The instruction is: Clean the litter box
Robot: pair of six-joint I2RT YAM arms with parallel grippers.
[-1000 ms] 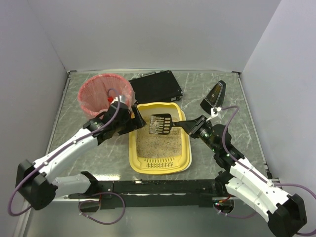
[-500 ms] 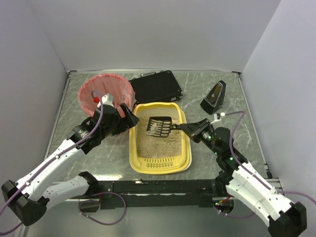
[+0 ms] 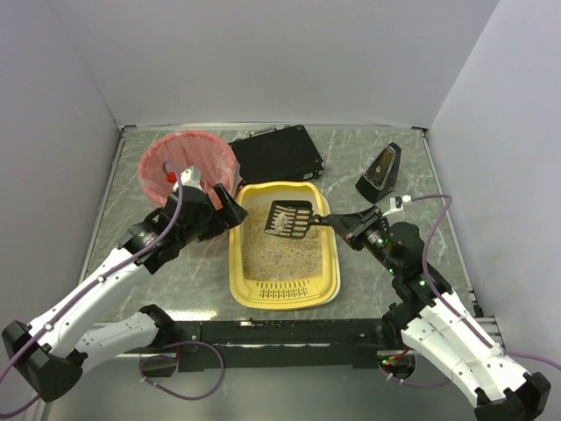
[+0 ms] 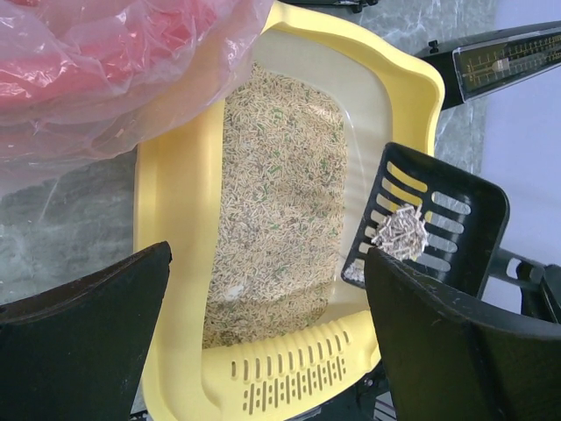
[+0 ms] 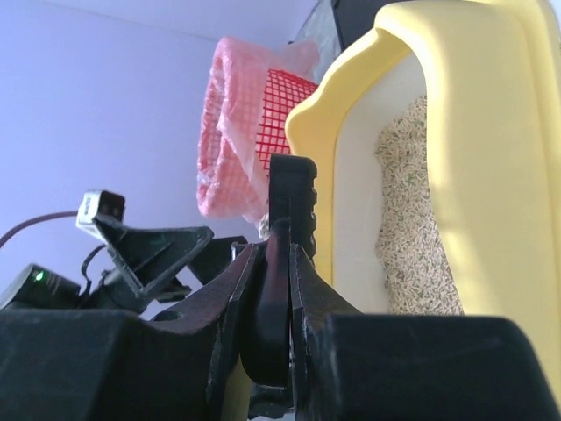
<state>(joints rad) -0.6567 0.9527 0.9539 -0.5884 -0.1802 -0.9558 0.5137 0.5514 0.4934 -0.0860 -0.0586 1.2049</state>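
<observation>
Your litter box (image 3: pixel 237 263) sits in the middle of the table (image 3: pixel 118 219), between the two arms, with its long sides running away from you. It is a glossy yellow plastic tray with rounded corners and a thick rolled rim. A strip of short slots is moulded across its near end. The litter (image 4: pixel 280 202) inside is beige and grainy, made of small pellets flecked with darker bits, and it lies fairly flat.

Your right claw (image 3: pixel 337 224) is closed tight on the thin handle of a black plastic scoop (image 3: pixel 289 219). In the right wrist view the two fingers press flat against either side of the handle. The scoop's broad, slotted blade hangs over the far half of the tray. On the blade lies a small, pale, crumbly clump (image 4: pixel 401 232).

Your left claw (image 3: pixel 228 208) stands wide open and holds nothing. Its smooth black fingers (image 4: pixel 88 351) are spread above the far left corner of the tray. Just beside that corner stands a round red mesh bin (image 3: pixel 184 162) lined with thin, crinkled pink film, which bulges over the tray's rim in the left wrist view.

Past the far end of the tray lies a flat black case (image 3: pixel 276 153), matte and rectangular. Off to the right of it stands a small black wedge (image 3: pixel 379 173). The table has a grey-green marbled surface.
</observation>
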